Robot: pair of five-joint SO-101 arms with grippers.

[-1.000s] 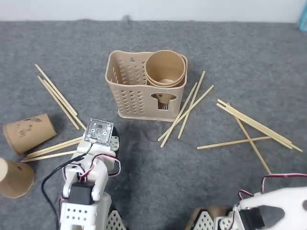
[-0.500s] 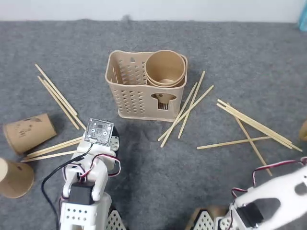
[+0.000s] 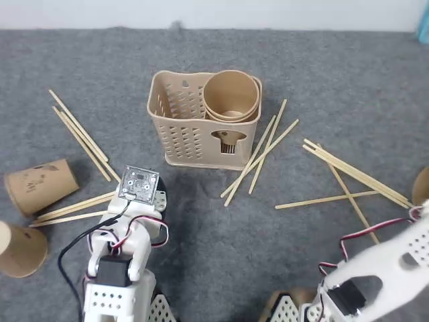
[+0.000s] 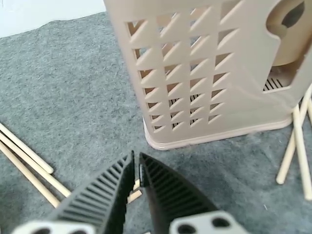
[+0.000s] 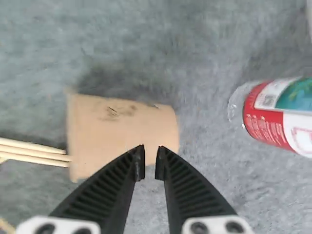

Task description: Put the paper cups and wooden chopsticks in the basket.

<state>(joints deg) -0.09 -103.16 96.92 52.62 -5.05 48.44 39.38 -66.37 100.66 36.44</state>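
- Basket (image 3: 181, 144): you have it upright near the middle of the grey tabletop (image 3: 335, 74).
- Cups in the basket (image 3: 231, 94): a nested stack stands in the right half. It looks like two by the rims. Count this part done.
- Cups left out: three.
  - Two lie on their sides at the left edge, one (image 3: 40, 186) above the other (image 3: 20, 249).
  - A third (image 5: 122, 134) lies at the far right, just beside some chopstick ends.
- Chopsticks in the basket: none that you can see.
- Chopsticks left out: all of them, in four lots.
  - A left group (image 3: 80, 134).
  - Three beside the upper left cup.
  - A group (image 3: 261, 154) leaning by the basket's right side.
  - A scattered group (image 3: 352, 174) further right.
- Left gripper (image 4: 136, 163): low in front of the basket, fingers closed to a slit, holding nothing.
- Right gripper (image 5: 150, 156): over the far-right cup, fingers almost together, holding nothing.
- Bottle (image 5: 278, 124): lies near that cup and is not part of your job.
- Progress: early, with most of the work still to do.
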